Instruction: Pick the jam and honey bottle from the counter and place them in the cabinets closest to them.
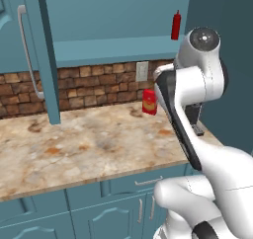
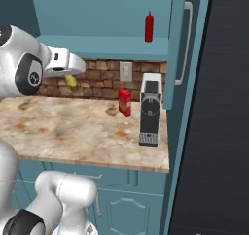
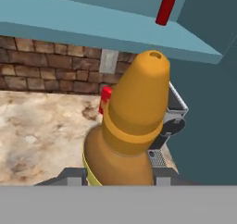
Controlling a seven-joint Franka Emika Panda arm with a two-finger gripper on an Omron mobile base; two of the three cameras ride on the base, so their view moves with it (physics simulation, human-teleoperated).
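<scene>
Holding the honey bottle (image 3: 132, 126) right in front of the hand camera, your gripper (image 3: 119, 176) is clamped on its wide lower body, nozzle pointing up and away toward the shelf; that base grip leaves the neck free to lead into the cabinet. In the right base view the bottle shows as a small yellow bit (image 2: 71, 80) under the hand, lifted off the counter (image 2: 73, 132), below the shelf lip.

Past the bottle, the counter's middle is bare marbled stone, so you have room to swing low. At its back right stands a red box (image 2: 124, 102), and beside it, at the right end, a coffee machine (image 2: 150, 110); probably best to stay above both when you move right.

Farther back is the brick wall with an outlet (image 2: 125, 71). Above it the cabinet shelf (image 3: 92, 26) is open, with a red squeeze bottle (image 2: 149, 27) near its right side, so the free room is left of that. Shelf front edge is the thing to clear: you likely need to rise first, then go in. An open cabinet door (image 2: 181, 44) hangs on the right, limiting sideways room there.

Jam: can't spot it in these views.
</scene>
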